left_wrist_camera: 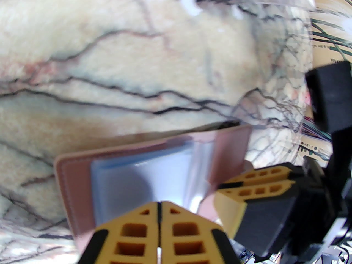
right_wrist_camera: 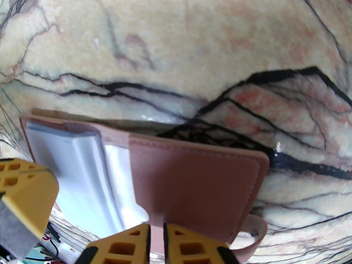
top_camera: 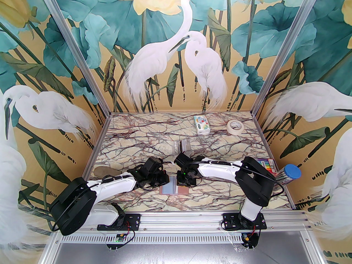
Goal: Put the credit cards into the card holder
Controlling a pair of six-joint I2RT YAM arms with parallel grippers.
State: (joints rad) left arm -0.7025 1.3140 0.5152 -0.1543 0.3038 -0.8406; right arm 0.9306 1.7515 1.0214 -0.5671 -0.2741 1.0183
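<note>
**Two grippers work an open card holder on a marble-patterned desk**

The dusty-pink card holder [top_camera: 182,190] lies open and flat on the desk [top_camera: 132,147]. Inside it, the pale blue clear sleeves are empty. The left gripper [left_wrist_camera: 159,210], fingers pressed together, rests over the sleeves on the card holder's left half. The right gripper [right_wrist_camera: 156,234] is slightly open over the card holder's right flap. A tissue pack [top_camera: 201,124] and a tape roll [top_camera: 235,126] sit well beyond the card holder.
</note>
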